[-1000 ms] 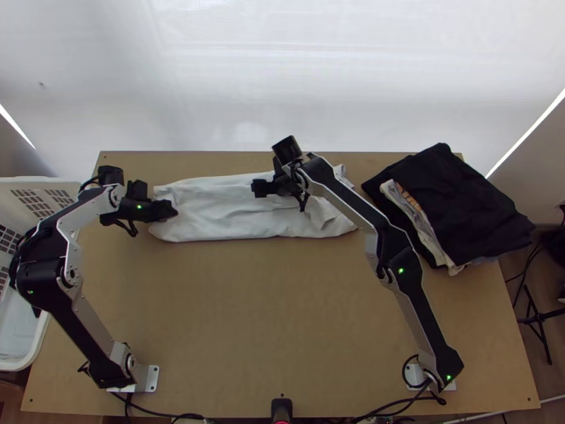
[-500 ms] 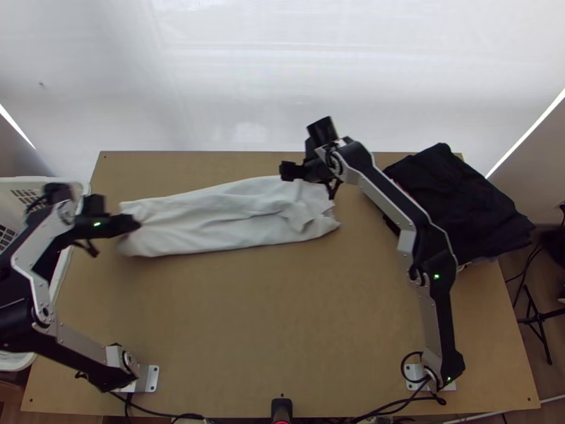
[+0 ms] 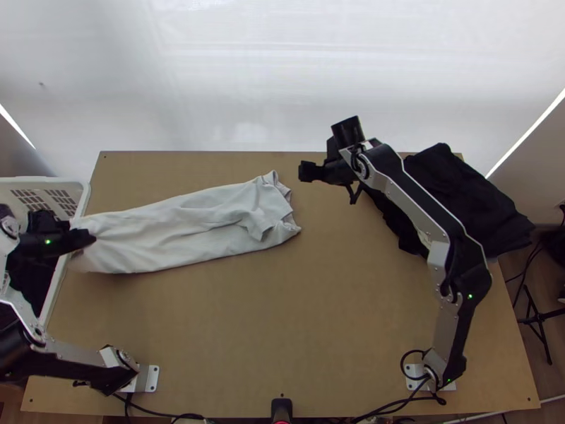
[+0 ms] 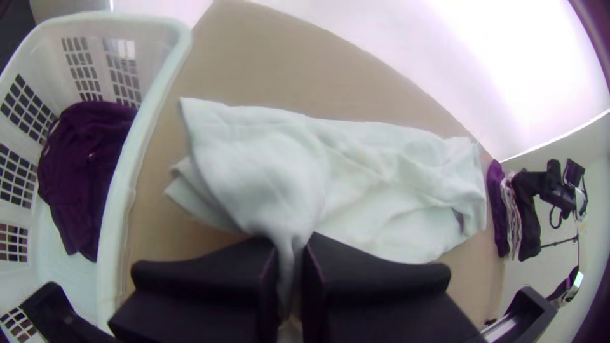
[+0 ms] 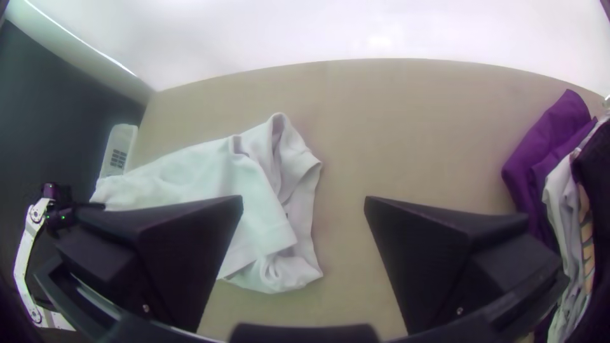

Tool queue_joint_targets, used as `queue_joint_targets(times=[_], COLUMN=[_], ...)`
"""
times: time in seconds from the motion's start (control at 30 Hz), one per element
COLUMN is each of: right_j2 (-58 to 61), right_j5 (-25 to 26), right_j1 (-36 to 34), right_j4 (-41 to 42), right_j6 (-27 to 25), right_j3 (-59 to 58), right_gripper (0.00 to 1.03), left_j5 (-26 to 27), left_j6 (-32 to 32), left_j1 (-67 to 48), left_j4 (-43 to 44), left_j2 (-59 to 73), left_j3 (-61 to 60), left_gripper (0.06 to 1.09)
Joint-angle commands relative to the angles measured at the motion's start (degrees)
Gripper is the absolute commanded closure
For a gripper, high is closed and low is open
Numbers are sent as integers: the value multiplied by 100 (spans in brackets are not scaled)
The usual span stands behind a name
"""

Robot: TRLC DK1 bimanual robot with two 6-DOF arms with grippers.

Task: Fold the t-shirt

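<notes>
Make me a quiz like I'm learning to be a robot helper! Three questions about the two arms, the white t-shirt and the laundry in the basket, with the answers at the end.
1. True or false: the left end effector is gripping the white t-shirt.

2. How are the fingers of the right end effector?
a) Pressed together
b) Spread apart
c) Closed on the t-shirt

3. Fill in the blank: a dark garment lies inside the white ____.

Key: 1. true; 2. b; 3. laundry basket
</notes>
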Motion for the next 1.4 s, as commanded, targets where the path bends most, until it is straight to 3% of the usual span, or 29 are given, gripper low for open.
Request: queue_joint_targets(times=[0.0,0.3,0.5,0.87,0.9,0.93,0.97,1.1,1.37], right_j2=[-538,-1171,-1619,-2427,-2471,-2533,-2577,-2621,-1997], right_j5=[1,1,1,1,1,1,1,1,63], right_j1=[-35,-237,-501,-870,-870,-861,-853,-659,105], right_j4=[172,286,330,400,409,462,541,682,1007], right_j6=[21,48,48,48,48,48,48,56,127], right_j3=[-614,-1238,-1563,-2469,-2530,-2592,-2680,-2899,-2565], right_gripper=[14,14,14,14,14,14,13,5,4], left_j5=[-68,-490,-964,-964,-956,-903,-797,-736,-613], left_j6=[-845,-2779,-3271,-4027,-4071,-4089,-4124,-4475,-4809], left_j1=[-1253,-4400,-5727,-6870,-6958,-7054,-7142,-7318,-6553], left_j4=[-630,-700,-410,600,618,618,618,688,785], left_j2=[-716,-145,804,2562,2694,2799,2878,2782,1674], left_j3=[720,2382,2883,3814,3964,4139,4324,4913,5220], left_gripper=[105,105,105,104,87,54,13,10,10])
